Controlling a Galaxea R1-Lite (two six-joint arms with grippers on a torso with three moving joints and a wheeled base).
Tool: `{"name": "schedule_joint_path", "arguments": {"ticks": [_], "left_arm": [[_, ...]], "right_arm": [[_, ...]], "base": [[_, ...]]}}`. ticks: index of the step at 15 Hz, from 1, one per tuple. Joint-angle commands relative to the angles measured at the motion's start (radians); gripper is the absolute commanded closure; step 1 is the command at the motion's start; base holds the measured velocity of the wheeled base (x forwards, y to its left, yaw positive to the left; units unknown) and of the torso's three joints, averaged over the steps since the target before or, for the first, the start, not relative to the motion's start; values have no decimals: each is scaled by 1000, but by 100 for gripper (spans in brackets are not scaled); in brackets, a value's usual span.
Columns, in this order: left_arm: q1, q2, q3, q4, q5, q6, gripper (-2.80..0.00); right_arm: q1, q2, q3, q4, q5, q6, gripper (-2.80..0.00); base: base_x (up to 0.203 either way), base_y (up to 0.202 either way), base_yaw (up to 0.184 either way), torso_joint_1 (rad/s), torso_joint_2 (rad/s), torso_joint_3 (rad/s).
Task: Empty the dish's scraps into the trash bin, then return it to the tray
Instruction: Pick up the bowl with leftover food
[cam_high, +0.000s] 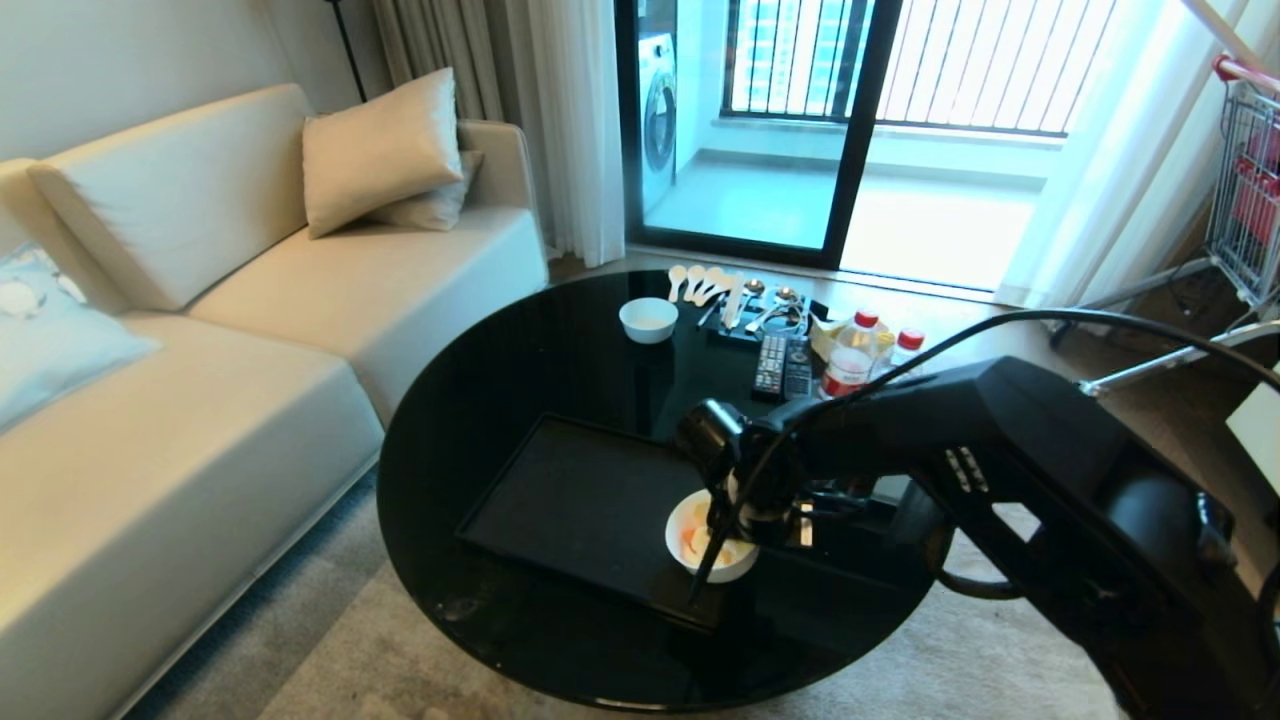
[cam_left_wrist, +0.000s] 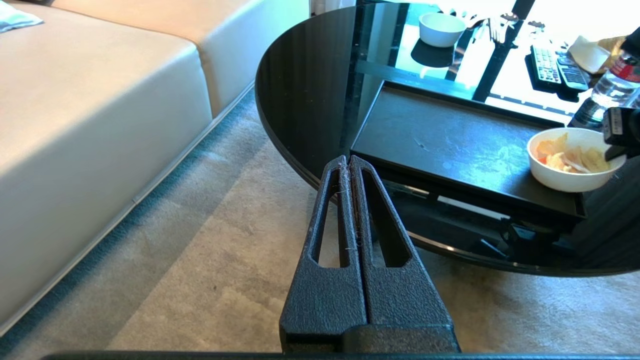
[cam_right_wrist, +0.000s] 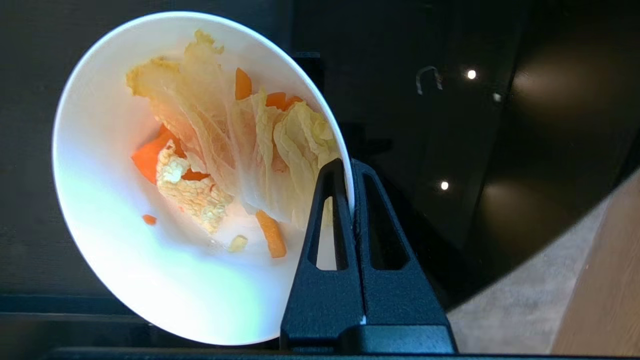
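The dish (cam_high: 678, 530), a deep white bowl, is at the near right corner of the black tray (cam_high: 570, 490). It holds the scraps (cam_right_wrist: 225, 145), pale cabbage leaves and orange pieces. My right gripper (cam_right_wrist: 348, 167) is shut on the dish's rim, one finger inside the bowl and one outside. From the head view the right wrist covers part of the bowl. Whether the dish rests on the tray or hangs just above it I cannot tell. The left gripper (cam_left_wrist: 348, 161) is shut and empty, above table height, short of the table's near edge, looking at the dish (cam_left_wrist: 565, 177) and tray (cam_left_wrist: 440, 135). The trash bin is out of view.
The tray lies on a round black glass table (cam_high: 480, 380). At its far side are a smaller white bowl (cam_high: 648, 320), spoons (cam_high: 700, 283), two remotes (cam_high: 783, 366) and two bottles (cam_high: 850, 360). A cream sofa (cam_high: 200, 350) stands left, a wire cart (cam_high: 1250, 200) at the far right.
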Motion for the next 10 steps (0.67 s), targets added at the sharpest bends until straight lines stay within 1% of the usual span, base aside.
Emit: {"name": "schedule_joint_path", "arguments": {"ticks": [1, 5, 7, 10], "left_arm": [[0, 0, 0, 0, 1, -1, 0], [0, 0, 0, 0, 1, -1, 0], [0, 0, 0, 0, 1, -1, 0], [0, 0, 0, 0, 1, -1, 0]], "right_arm": [[-20, -53, 1, 35, 0, 32, 0], [-93, -154, 31, 58, 17, 49, 0], [-132, -221, 95, 55, 35, 49, 0], [-200, -341, 244, 32, 65, 49, 0]], "base": [[0, 0, 0, 0, 0, 0], [0, 0, 0, 0, 0, 0], [0, 0, 0, 0, 0, 0], [0, 0, 0, 0, 0, 0]]}}
